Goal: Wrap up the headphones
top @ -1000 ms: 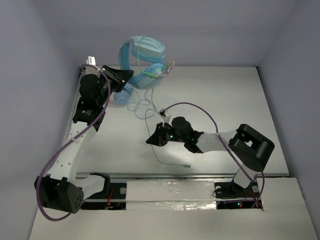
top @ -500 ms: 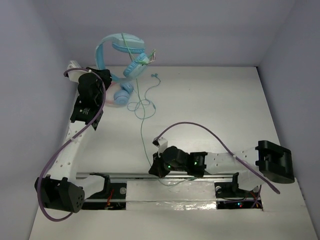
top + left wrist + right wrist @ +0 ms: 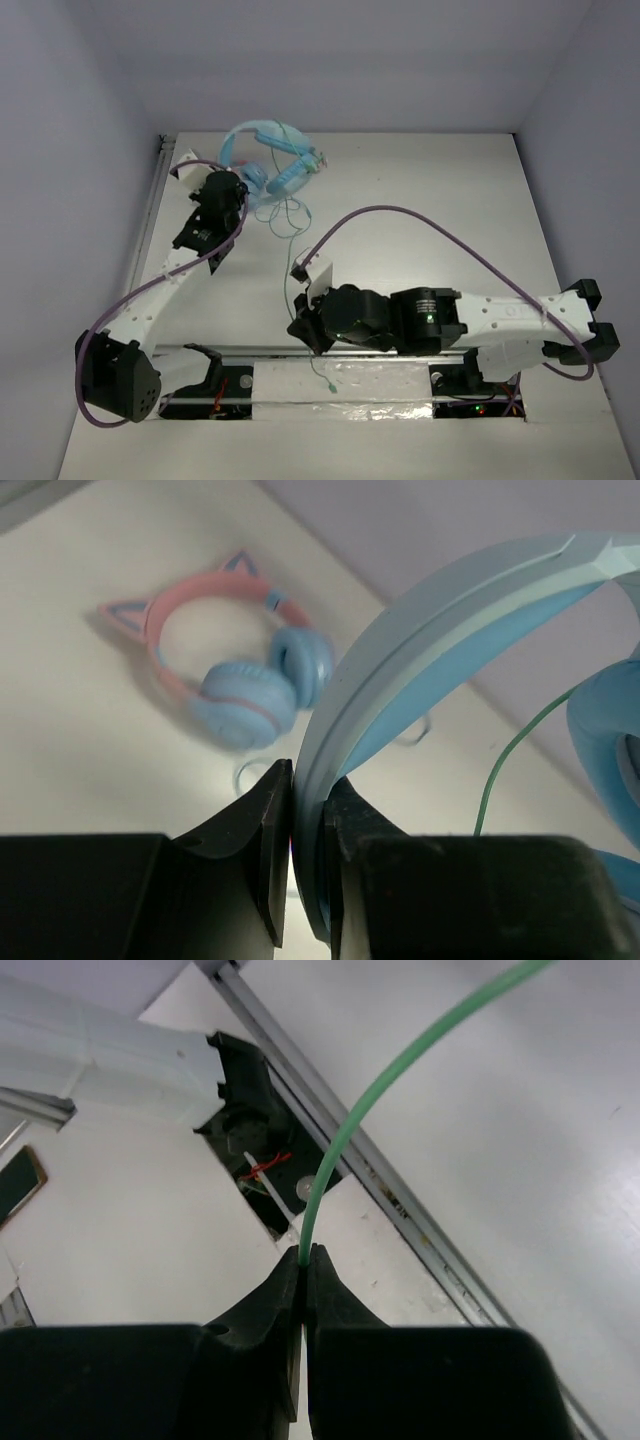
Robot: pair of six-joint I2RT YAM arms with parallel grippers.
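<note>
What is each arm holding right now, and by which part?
The left jaws grip the headphones by the headband; the right jaws pinch the green cable near its loose end.

The headphones (image 3: 450, 620) are shown with a band of smooth, glossy plastic and a slick cable (image 3: 400, 1070), the left pincer (image 3: 308, 785) and right pincer (image 3: 303, 1255) are seen in matt black plastic, and the matt white desk (image 3: 430, 200) is edged at 6 o'clock by a metal rail (image 3: 400, 1200).

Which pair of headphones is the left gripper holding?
The large light-blue headphones, headband pinched in the left gripper; the pink cat-ear headphones lie loose on the table.
</note>
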